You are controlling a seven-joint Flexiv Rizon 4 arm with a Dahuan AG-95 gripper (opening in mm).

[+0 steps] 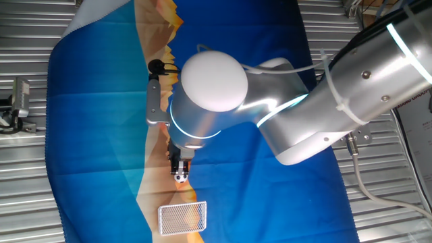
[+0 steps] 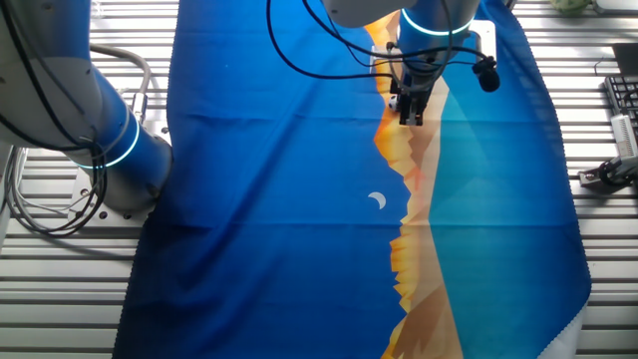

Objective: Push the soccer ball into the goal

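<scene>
The soccer ball point(image 1: 181, 178), tiny and white with black patches, lies on the blue and orange cloth just below my gripper's tip. My gripper point(image 1: 178, 164) points down at the cloth with its dark fingers together, holding nothing, and it stands right behind the ball, touching or nearly touching it. The goal point(image 1: 182, 218), a small white-framed mesh box, sits a short way beyond the ball in line with the gripper. In the other fixed view my gripper point(image 2: 411, 116) shows near the top edge. There the ball is partly hidden behind it and the goal is out of view.
The cloth point(image 2: 299, 199) covers the slatted metal table point(image 1: 27, 189). The arm's base point(image 2: 120, 150) stands at the left. Black cables point(image 2: 319, 60) hang by the wrist. Metal fixtures point(image 1: 20, 101) sit off the cloth's edge.
</scene>
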